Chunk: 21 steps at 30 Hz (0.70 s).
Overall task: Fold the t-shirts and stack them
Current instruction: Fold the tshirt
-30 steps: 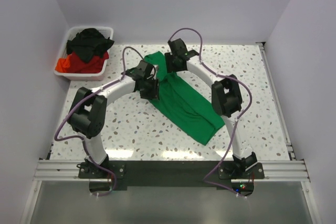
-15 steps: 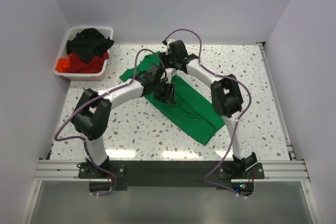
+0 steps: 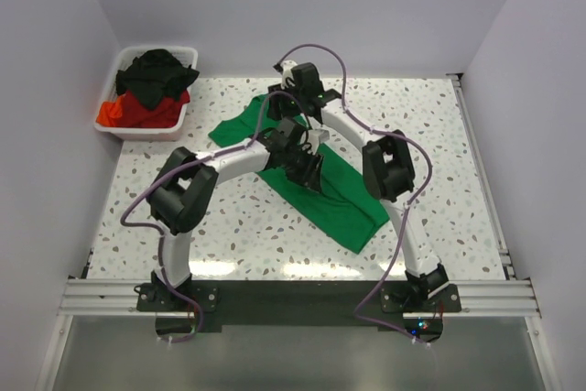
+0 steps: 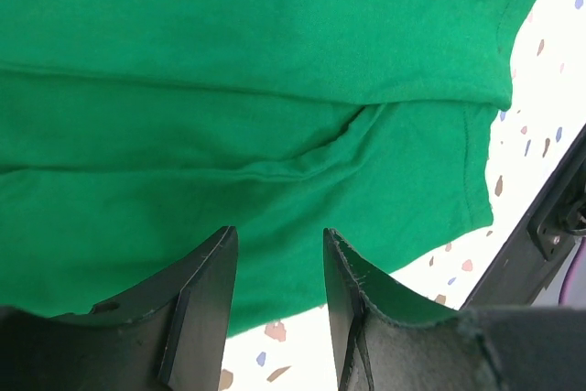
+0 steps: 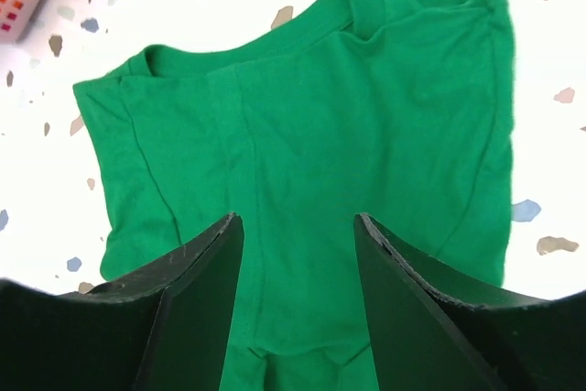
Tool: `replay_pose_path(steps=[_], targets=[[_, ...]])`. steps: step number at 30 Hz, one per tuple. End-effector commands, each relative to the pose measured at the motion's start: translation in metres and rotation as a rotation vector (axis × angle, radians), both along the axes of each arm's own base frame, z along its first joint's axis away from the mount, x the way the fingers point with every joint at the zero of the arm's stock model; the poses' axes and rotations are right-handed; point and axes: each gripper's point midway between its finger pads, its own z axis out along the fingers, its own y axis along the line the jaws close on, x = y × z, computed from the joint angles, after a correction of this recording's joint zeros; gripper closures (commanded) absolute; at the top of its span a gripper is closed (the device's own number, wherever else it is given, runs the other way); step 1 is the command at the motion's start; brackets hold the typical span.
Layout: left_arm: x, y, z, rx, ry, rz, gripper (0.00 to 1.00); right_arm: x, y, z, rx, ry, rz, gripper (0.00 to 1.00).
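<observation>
A bright green t-shirt (image 3: 346,211) lies flat and diagonal across the middle of the table, part folded lengthwise, collar toward the far left. My left gripper (image 3: 312,168) hovers open over its middle. In the left wrist view the jaws (image 4: 279,233) stand apart over the shirt (image 4: 275,43) near its edge, with nothing between them. My right gripper (image 3: 294,100) hangs open above the collar end. In the right wrist view it (image 5: 298,217) frames the shirt's chest (image 5: 302,107) and grips no cloth. A black t-shirt (image 3: 161,70) and a red t-shirt (image 3: 135,111) sit heaped in the bin.
A white plastic bin (image 3: 139,131) stands at the far left corner of the speckled table (image 3: 229,226). White walls close in the left, back and right sides. Both arms cross over the table's middle, with purple cables looping above them.
My left gripper has swung right, from the shirt's left edge to over its middle, uncovering the far-left sleeve. My right gripper has drawn back slightly toward the collar.
</observation>
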Motion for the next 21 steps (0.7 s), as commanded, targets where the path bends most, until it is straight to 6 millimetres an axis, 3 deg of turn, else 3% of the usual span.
replay_pose_path(steps=[1,11,21], targets=[[0.001,-0.021,0.009,-0.049,-0.038,-0.072,0.53,-0.004,0.01,0.0,0.007,-0.009,0.071,0.43],[-0.03,-0.012,-0.015,0.024,0.006,-0.11,0.53,-0.016,0.009,-0.044,-0.038,0.071,0.097,0.44],[-0.061,-0.004,-0.034,0.052,0.069,-0.171,0.53,0.003,-0.017,-0.083,-0.17,0.088,-0.049,0.43]])
